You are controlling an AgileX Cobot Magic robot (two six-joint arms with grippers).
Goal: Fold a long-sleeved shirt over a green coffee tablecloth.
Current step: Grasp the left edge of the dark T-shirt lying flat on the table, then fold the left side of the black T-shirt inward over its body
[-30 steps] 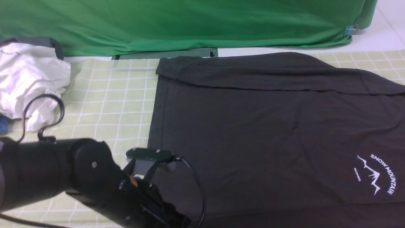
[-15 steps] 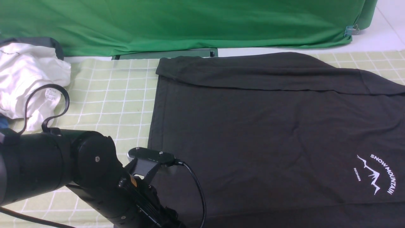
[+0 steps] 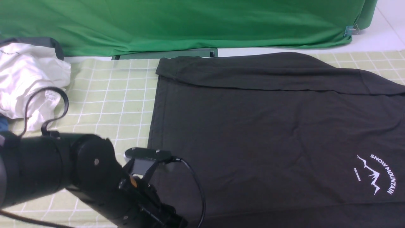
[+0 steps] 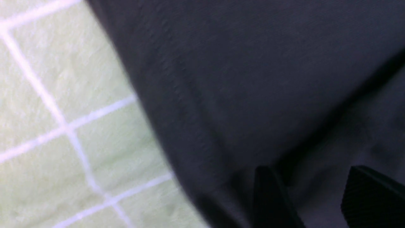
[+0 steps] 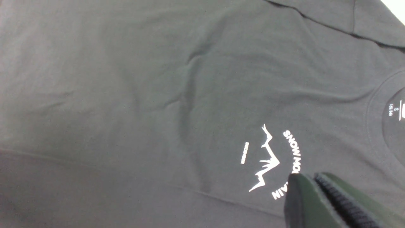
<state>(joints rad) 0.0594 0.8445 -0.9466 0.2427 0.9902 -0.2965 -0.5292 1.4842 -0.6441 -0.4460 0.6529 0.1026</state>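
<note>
The black long-sleeved shirt (image 3: 269, 126) lies flat on the pale green gridded tablecloth (image 3: 110, 95), its far sleeve folded across the top. The white mountain print (image 3: 376, 174) sits near the right. My left arm (image 3: 95, 177) reaches in at the lower left, its fingers hidden in the front view. In the left wrist view my left gripper (image 4: 310, 171) is open just over the shirt (image 4: 253, 79) near its edge, beside the tablecloth (image 4: 47, 126). My right gripper (image 5: 307, 176) is shut and empty, hovering above the shirt (image 5: 158, 95) by the print (image 5: 272, 161).
A crumpled white garment (image 3: 28, 79) lies at the far left on the tablecloth. The bright green backdrop fabric (image 3: 190, 22) hangs along the back, held by a metal clip (image 3: 349, 30). A black cable loops over the left arm.
The left arm shifted slightly at the shirt's near left corner, lifting a little and settling back. The shirt has not moved.
</note>
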